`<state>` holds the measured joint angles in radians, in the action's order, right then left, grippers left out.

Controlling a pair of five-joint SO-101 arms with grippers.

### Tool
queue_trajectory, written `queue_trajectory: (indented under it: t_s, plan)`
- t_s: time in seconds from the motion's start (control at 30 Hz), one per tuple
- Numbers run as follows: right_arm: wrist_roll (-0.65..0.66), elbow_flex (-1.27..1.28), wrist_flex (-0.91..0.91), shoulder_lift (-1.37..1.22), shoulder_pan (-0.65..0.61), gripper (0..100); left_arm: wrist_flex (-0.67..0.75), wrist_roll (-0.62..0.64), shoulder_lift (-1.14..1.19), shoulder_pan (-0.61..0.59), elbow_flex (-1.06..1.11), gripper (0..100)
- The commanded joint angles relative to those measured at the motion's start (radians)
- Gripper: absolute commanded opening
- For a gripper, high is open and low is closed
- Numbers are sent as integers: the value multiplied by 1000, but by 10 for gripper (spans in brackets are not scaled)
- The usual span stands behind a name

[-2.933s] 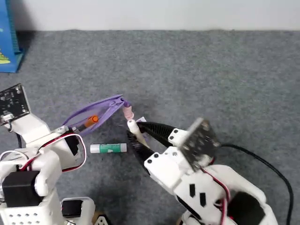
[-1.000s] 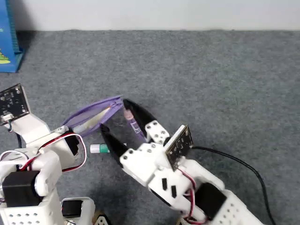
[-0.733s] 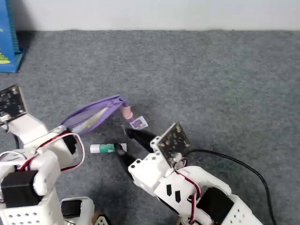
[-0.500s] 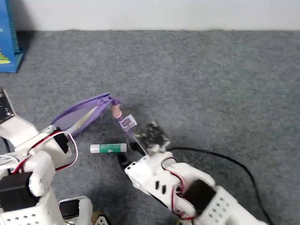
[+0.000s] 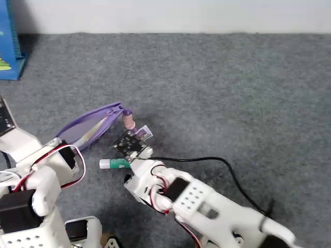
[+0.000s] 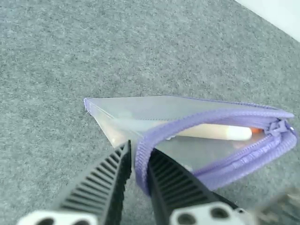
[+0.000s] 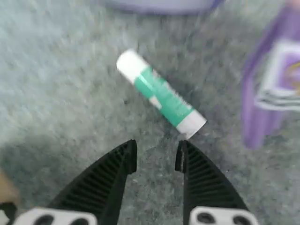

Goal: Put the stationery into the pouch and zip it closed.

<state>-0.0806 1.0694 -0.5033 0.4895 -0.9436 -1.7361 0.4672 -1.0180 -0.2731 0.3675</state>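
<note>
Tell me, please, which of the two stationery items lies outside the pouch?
The green-and-white glue stick, lying on the carpet beside the purple pouch; the cream pen with an orange end is inside it.

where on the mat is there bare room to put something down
The wide grey mat between the back wall and the black cable is bare, right of the pouch. So is the strip between the blue box and pouch. Crowded: front left, with glue stick, pouch, left pincer and right pincer.
</note>
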Motion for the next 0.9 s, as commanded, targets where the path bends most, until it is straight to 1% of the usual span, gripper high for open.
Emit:
queue_trajectory:
  t_s: [0.0,0.07,0.1,0.27,0.57,0.7,0.77,0.87]
  plan:
    - [23,-110,21,-111,-2,241,-18,8,-2,0,-59,11]
    - [23,-147,19,-171,-2,306,-18,8,-2,0,-58,11]
    - [23,-164,21,-197,-2,318,-18,8,-2,0,-58,11]
    - [23,-267,30,-298,19,296,-18,8,-2,0,-58,11]
    - [28,-414,30,-506,36,296,-18,8,-2,0,-58,11]
    - [94,-414,21,-556,38,296,-18,8,-2,-5,-58,11]
    - [100,-408,19,-562,38,272,-18,8,-2,-5,-58,11]
    - [103,-402,19,-552,38,146,-18,8,-2,-5,-58,11]
